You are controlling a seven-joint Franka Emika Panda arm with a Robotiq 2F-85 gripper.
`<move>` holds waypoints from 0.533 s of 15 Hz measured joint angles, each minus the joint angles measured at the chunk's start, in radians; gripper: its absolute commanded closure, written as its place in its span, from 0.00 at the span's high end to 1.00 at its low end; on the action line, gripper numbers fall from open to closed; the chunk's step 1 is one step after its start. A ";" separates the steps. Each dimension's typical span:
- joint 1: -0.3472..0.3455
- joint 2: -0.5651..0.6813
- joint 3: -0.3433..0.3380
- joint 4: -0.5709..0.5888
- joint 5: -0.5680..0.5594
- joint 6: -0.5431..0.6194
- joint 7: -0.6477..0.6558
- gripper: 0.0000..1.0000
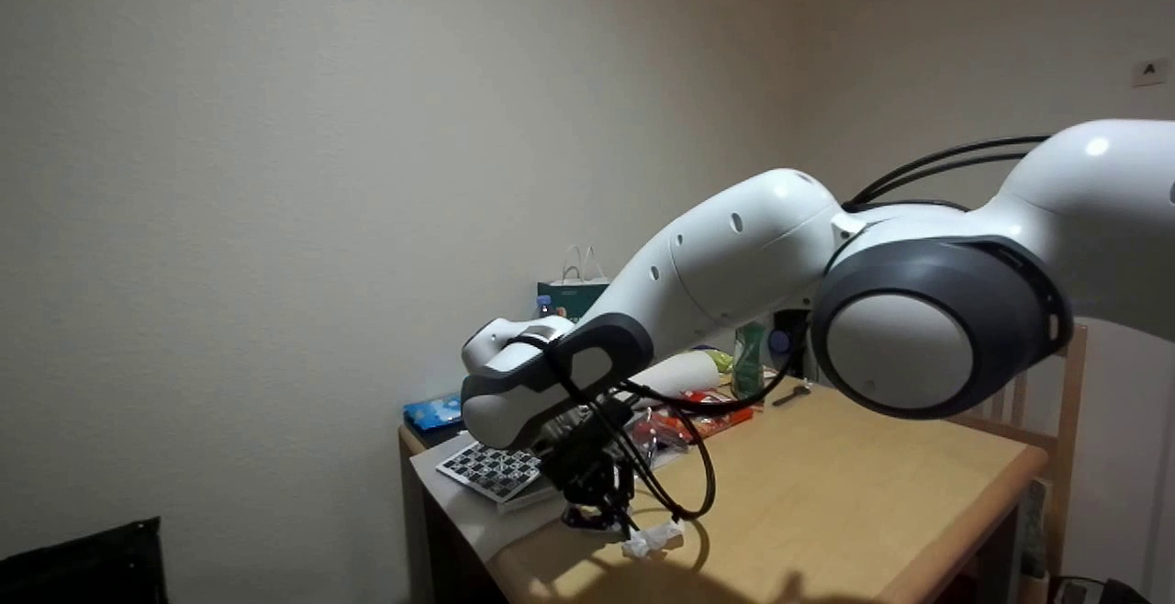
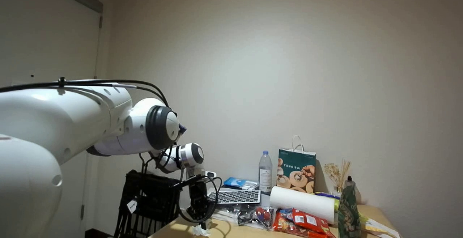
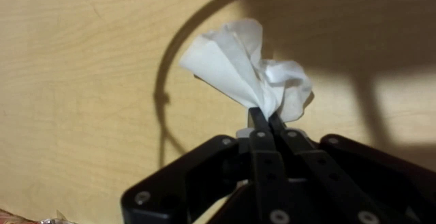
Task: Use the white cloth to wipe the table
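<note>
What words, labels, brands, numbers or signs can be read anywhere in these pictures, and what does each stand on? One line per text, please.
"TONG SUI" on the green paper bag; its last letter is slightly blurred.
"A" on the small pale sign.
Too small or blurred to read: any print on the bottle label, the red packets, the blue packet and the white tag.
No numbers are readable.

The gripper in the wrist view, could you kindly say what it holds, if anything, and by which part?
The white cloth, pinched between the fingers where its folds bunch together; loose folds fan outward.
</note>
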 measured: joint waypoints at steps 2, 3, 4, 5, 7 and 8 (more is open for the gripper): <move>-0.009 -0.001 0.001 0.000 0.006 0.000 0.000 0.04; -0.007 0.000 0.001 0.003 0.005 0.001 0.000 0.04; -0.006 0.003 0.001 0.008 0.005 0.003 0.000 0.03; -0.007 0.008 0.000 0.017 0.006 0.004 0.013 0.03; -0.022 0.017 -0.007 0.036 0.019 0.004 0.070 0.02; -0.039 0.020 -0.012 0.041 0.027 0.004 0.098 0.02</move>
